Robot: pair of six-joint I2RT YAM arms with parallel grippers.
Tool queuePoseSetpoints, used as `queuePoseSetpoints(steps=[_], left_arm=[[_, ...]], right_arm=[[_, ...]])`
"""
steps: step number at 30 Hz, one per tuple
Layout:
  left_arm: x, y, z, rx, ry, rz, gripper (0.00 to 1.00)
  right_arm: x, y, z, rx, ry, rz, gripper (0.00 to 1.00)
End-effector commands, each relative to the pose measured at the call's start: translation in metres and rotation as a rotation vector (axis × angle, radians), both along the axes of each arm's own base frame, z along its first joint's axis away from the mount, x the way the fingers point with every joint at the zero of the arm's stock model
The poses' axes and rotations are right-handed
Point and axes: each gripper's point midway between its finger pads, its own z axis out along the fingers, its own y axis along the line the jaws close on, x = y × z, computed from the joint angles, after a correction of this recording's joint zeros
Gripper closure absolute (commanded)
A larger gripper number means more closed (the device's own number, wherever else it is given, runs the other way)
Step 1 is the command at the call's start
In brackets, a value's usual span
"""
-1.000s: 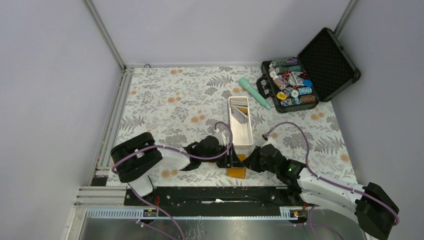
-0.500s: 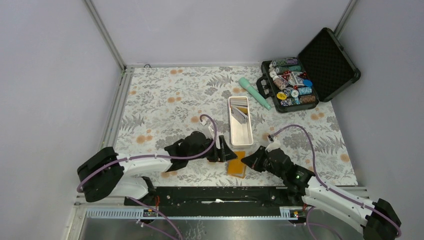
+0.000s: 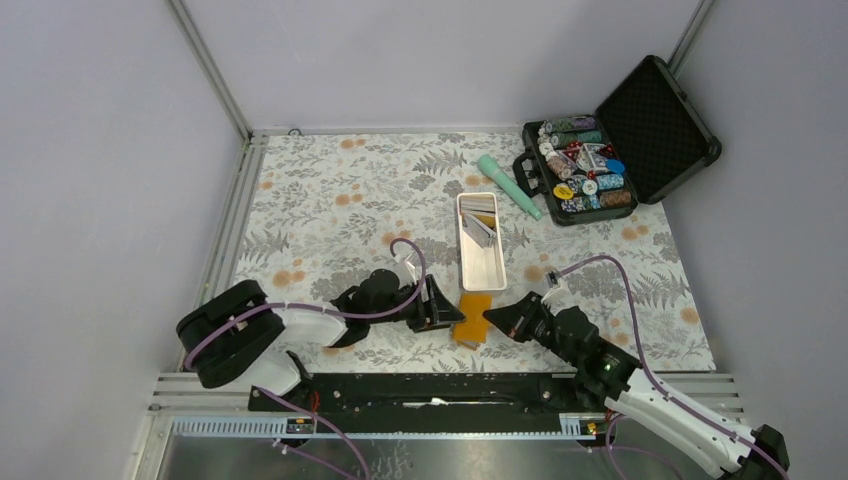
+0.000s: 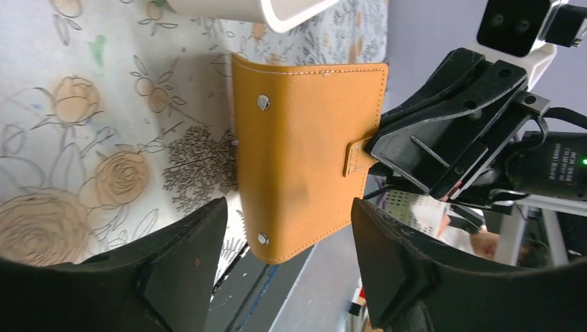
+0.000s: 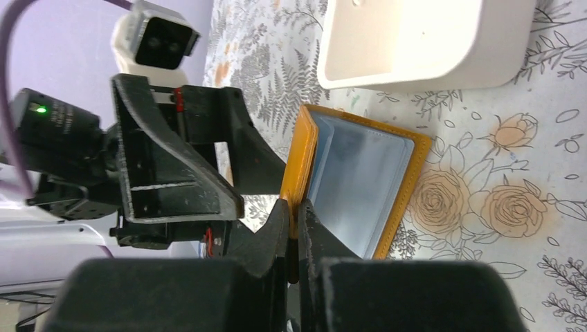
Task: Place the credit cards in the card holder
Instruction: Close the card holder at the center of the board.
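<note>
The long white tray [image 3: 482, 272] holds what look like the credit cards [image 3: 480, 226] leaning at its far end, while at its near end the orange leather-like card holder [image 3: 474, 320] hangs part open above the floral cloth [image 3: 330, 200], pale blue pockets showing, its tab edge pinched by the clenched right gripper [image 5: 294, 207], the left gripper [image 3: 446, 310] spread and grasping nothing.

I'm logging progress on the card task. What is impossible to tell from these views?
Top view: the credit cards in the white tray are too small to count.
Left wrist view: the lifted cover of the card holder hides its pockets; the top edge cuts off the tray.
Right wrist view: the right gripper, shut on the cover, blocks the pockets' near part, so a card inside could go unseen.
</note>
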Motion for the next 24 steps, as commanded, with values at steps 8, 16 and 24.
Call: queuePoseSetpoints(steps=[8, 16, 24], left_arm=[[-0.004, -0.020, 0.038, -0.207, -0.015, -0.074, 0.46], [-0.006, -0.023, 0.043, -0.222, -0.014, -0.092, 0.69], [-0.006, -0.022, 0.050, -0.243, -0.023, -0.087, 0.95]], right_arm=[[0.005, 0.006, 0.034, 0.110, -0.110, 0.004, 1.00], [0.004, 0.010, 0.041, 0.121, -0.130, 0.029, 1.00], [0.004, 0.008, 0.032, 0.100, -0.104, 0.017, 1.00]])
